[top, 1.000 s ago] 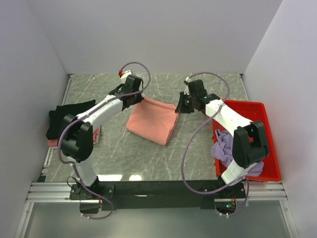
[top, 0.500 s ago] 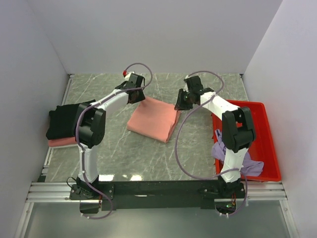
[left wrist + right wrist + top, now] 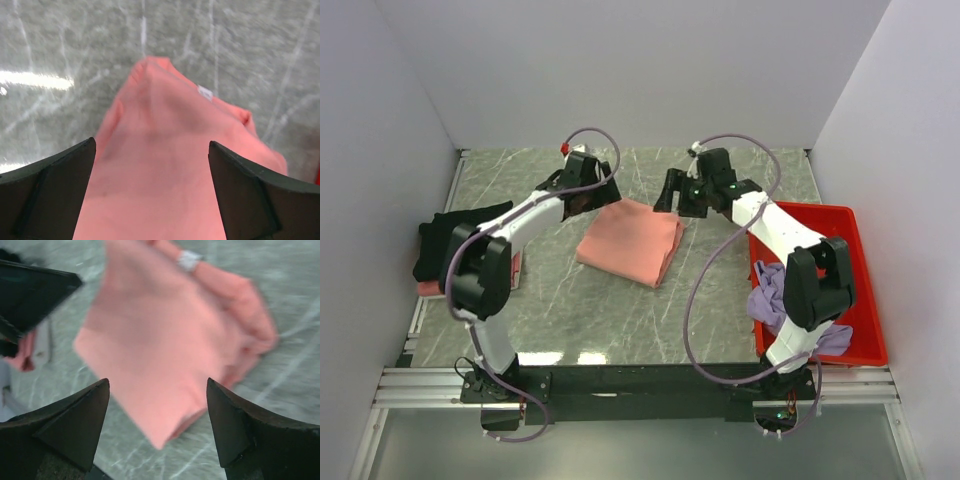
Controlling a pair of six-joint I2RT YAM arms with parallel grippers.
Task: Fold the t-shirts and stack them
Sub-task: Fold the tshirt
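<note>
Since a second ago, left fingers [image 3: 55, 190] and right fingers [image 3: 75, 425] have spread wide and hold nothing. On the surface [image 3: 720, 300] I see the folded salmon-pink t-shirt [image 3: 630, 243] lying beneath both, white neck label [image 3: 204, 92] showing.

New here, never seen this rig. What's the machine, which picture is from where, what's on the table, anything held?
Two robot arms are bolted at the near edge of a marbled table. The wide picture is from a fixed camera above and behind them; the other two are from a camera on each wrist, looking between that arm's black fingers. In the middle lies a folded salmon-pink t-shirt with a white neck label. On the left a black t-shirt lies on a pink t-shirt. On the right a red tray holds a crumpled lavender t-shirt. The left tool and right tool hang open over the salmon shirt's far corners; neither holds anything.
</note>
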